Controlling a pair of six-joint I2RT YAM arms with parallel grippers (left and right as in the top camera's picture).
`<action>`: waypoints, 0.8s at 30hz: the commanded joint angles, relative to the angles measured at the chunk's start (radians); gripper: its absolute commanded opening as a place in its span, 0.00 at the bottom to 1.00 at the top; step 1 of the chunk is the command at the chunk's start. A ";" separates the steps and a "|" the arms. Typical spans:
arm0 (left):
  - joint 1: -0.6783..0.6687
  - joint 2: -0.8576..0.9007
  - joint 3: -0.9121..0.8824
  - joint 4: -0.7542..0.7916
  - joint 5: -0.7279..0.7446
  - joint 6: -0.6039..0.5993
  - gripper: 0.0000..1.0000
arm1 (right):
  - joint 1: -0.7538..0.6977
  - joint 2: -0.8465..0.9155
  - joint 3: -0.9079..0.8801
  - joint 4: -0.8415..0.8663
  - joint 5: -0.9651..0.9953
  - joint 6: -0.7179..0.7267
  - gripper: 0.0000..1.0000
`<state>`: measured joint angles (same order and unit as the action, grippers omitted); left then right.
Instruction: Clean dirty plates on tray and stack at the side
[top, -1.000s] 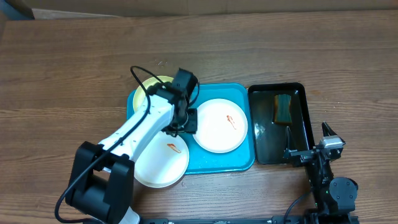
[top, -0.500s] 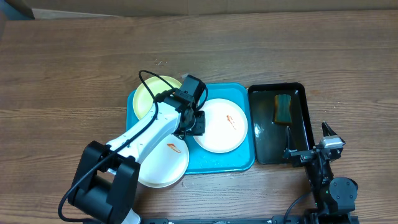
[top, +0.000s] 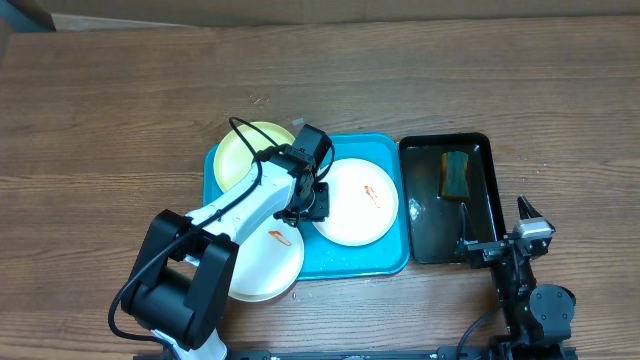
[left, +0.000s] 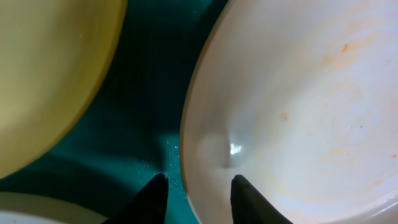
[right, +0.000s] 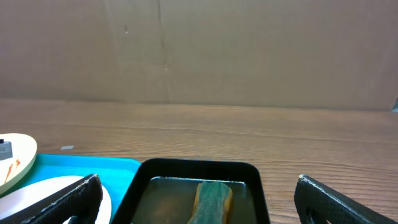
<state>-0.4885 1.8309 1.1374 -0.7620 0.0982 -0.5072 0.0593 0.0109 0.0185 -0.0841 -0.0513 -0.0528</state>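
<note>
White plate (top: 353, 201), orange smear on it, on right half of turquoise tray (top: 375, 255), mid-table. Left gripper (left: 198, 198) low at plate's left rim, jaws narrowly parted, rim between fingers (left: 249, 199), not yet pinched.

Judgement: centre rim deeper, close firmly, lift slowly.

Tight on left:
- yellow-green plate (top: 232, 158) at tray's far-left corner
- second white plate (top: 270, 270) overhanging near-left corner

Black tub (top: 478, 215) with sponge (top: 455, 172) just right of tray. Right gripper (right: 199, 194) wide, empty, by table's near-right corner. Bare wood toward left edge for stacking.
</note>
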 joint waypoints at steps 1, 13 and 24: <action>0.008 0.007 -0.005 0.008 0.015 -0.017 0.34 | -0.005 -0.008 -0.011 0.012 0.005 0.005 1.00; 0.023 0.007 -0.005 0.034 0.019 -0.017 0.29 | -0.003 -0.008 -0.006 0.029 -0.152 0.005 1.00; 0.051 0.007 -0.005 0.033 0.072 -0.018 0.30 | -0.004 0.147 0.299 -0.234 -0.017 0.089 1.00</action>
<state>-0.4408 1.8309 1.1374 -0.7315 0.1417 -0.5186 0.0593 0.0971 0.1932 -0.2985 -0.1093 -0.0002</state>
